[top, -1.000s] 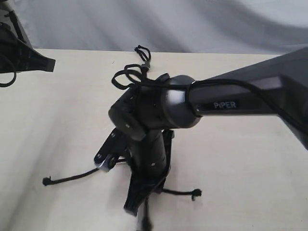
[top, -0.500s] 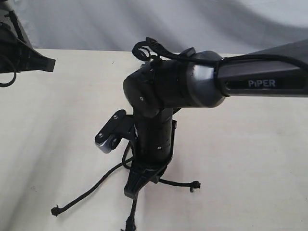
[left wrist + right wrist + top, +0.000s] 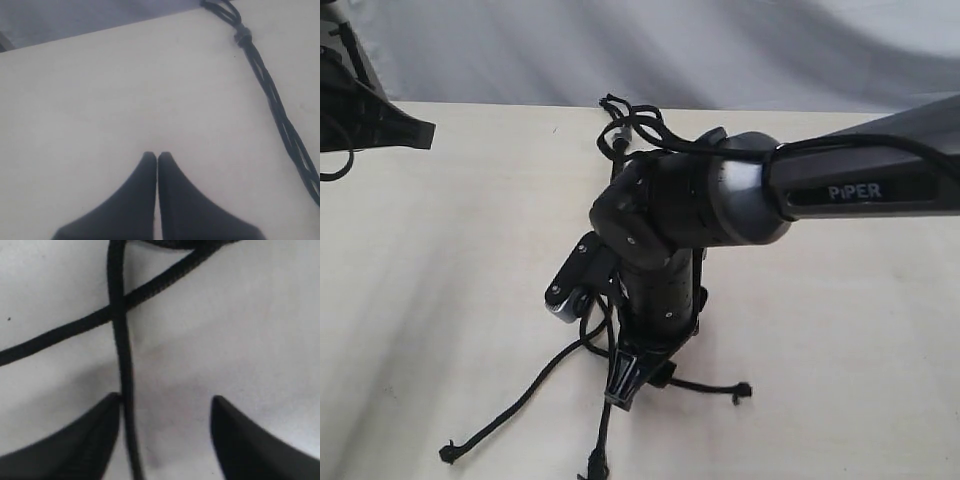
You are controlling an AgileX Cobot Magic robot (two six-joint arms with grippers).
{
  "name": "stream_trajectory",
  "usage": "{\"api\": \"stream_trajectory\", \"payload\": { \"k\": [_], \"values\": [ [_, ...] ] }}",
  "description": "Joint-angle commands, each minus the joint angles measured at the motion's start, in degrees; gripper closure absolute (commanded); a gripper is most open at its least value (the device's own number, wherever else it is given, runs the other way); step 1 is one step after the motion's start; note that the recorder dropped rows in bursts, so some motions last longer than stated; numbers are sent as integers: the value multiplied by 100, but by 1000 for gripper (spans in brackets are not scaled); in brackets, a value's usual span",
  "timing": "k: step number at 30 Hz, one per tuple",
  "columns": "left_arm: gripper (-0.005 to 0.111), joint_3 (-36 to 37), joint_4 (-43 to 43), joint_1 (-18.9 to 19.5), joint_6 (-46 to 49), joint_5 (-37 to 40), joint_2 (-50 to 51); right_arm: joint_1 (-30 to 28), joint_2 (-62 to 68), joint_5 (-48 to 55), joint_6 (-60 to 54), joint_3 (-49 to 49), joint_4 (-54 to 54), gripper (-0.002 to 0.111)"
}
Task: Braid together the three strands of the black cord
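At the far left, the left claw (image 3: 157, 156) is pinched shut on nothing, over the pale table (image 3: 440, 250). In the middle lies the black cord (image 3: 270, 95). Its knotted end is near the table's far edge, and its three strands (image 3: 520, 402) fan toward the near edge. The right claw (image 3: 165, 402) points down over them, jaws apart, with one strand running between them, close beside one finger.

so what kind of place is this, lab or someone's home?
Probably a lab or test bench: bare pale tabletop, plain grey backdrop, and a PiPER-marked robot arm working a black cord.
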Motion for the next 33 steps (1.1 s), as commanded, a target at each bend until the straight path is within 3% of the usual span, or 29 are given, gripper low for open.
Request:
{"api": "stream_trajectory", "payload": {
  "k": [1,2,5,12,18,22,25,33],
  "values": [
    [105,11,-18,4,-1,-440,-72,164,-395,-179,-48,-48,-217,9],
    [105,25,-18,4,-1,-462,-97,204,-614,-179,-9,-80,-217,4],
    [105,147,-3,4,-1,-632,-317,248,-1523,-438,123,-94,-341,4],
    [105,926,-3,4,-207,-1562,-1612,248,-4072,-1175,1763,-34,-1885,4],
    [105,1872,-3,4,-289,-2396,-2646,248,-5458,-1201,2532,155,-1893,4],
    [105,2618,-3,4,-289,-3027,-3100,248,-6014,-1223,2551,597,-1893,4],
    [105,3026,-3,4,-289,-2970,-3386,248,-6292,-1223,2551,867,-1893,4],
    [105,3242,-3,4,-289,-2832,-3612,248,-6635,-1201,2551,956,-1893,4]
  ]
}}
